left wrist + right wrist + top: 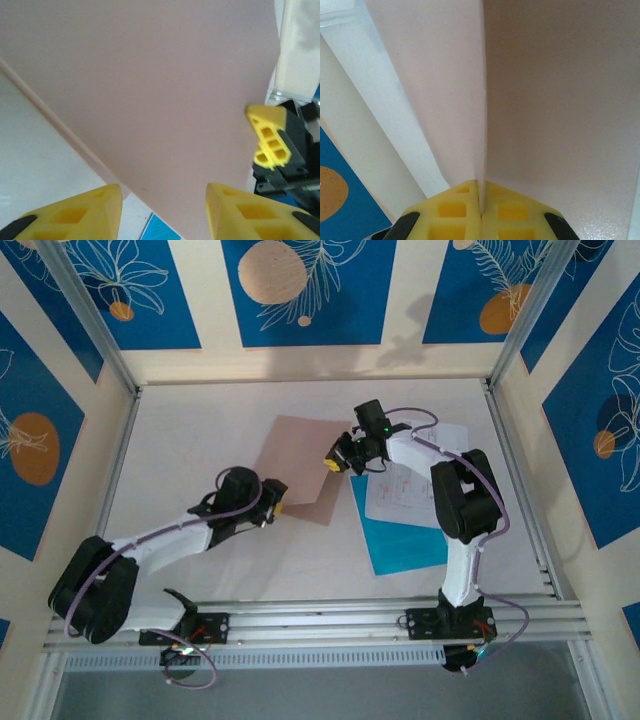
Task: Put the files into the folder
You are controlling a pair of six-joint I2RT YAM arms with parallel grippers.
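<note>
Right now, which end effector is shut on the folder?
The right end effector, pinching the edge of the folder; the left end effector is open.

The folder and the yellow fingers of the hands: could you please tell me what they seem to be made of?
The folder looks like thin matte card: it is pinkish-tan, shows no glare, and has a thin, straight edge where the right hand pinches it. The fingers look like matte yellow plastic with moulded hollow cells, possibly printed.
</note>
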